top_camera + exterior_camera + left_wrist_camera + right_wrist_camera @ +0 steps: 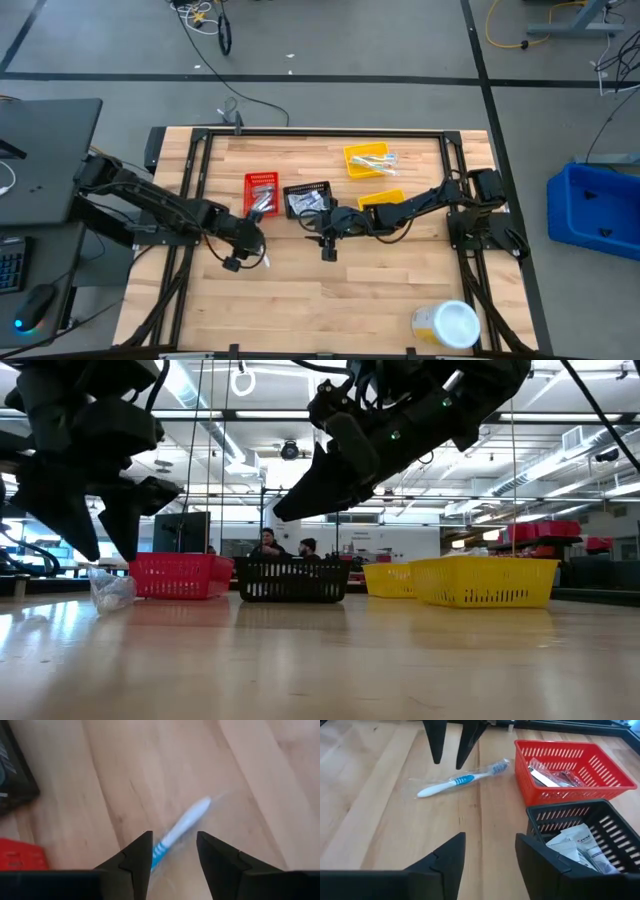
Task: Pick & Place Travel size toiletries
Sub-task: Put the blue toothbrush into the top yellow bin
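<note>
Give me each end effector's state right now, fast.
Left end effector: open, empty, above the wrapped toothbrush on the table.
Right end effector: open, empty, beside the black bin.

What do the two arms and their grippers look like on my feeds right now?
Both arms are dark, nearly black, jointed links. The left gripper and right gripper each carry two matte black fingers that taper to wedge-shaped tips. No markings visible.
</note>
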Controlling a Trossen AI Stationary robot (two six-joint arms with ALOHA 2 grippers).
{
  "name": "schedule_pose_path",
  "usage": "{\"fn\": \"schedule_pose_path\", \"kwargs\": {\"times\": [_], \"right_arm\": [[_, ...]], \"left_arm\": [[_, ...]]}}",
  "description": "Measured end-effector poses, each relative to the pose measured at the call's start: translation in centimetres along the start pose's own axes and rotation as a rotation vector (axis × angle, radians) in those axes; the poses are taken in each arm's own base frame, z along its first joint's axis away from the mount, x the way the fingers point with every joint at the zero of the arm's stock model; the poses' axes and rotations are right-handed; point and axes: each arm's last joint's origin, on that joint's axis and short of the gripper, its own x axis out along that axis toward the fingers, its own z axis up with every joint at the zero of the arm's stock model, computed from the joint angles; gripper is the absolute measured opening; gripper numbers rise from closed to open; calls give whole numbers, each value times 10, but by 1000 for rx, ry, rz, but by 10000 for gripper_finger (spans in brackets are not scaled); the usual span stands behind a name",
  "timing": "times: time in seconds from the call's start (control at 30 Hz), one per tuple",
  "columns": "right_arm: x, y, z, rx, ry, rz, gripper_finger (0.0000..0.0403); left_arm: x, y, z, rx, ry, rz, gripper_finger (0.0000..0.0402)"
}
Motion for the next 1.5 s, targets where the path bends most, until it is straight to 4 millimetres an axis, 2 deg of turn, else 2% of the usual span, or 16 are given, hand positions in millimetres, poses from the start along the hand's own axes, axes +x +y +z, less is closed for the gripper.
{"fn": "schedule_pose_path", "kwargs": {"times": [0.23,0.4,0.6,0.73,0.9,1.03,1.2,1.5], "right_arm": [[0,0,0,10,0,0,170],[0,0,0,26,0,0,163],[0,0,0,26,1,0,155],[0,0,0,26,1,0,151],[0,0,0,27,1,0,149],[0,0,0,85,-1,2,156],[0,3,0,127,5,8,176],[-3,19,8,-34,-89,43,222]], "left_arm": [[7,0,-5,58,71,-1,194],[25,0,-9,152,145,8,210],[42,-1,-14,151,241,-18,212],[41,-1,-11,140,253,-27,186],[36,1,2,137,226,-12,120],[35,5,17,125,149,64,66],[31,8,28,24,116,95,14],[23,15,50,-228,26,164,5]]}}
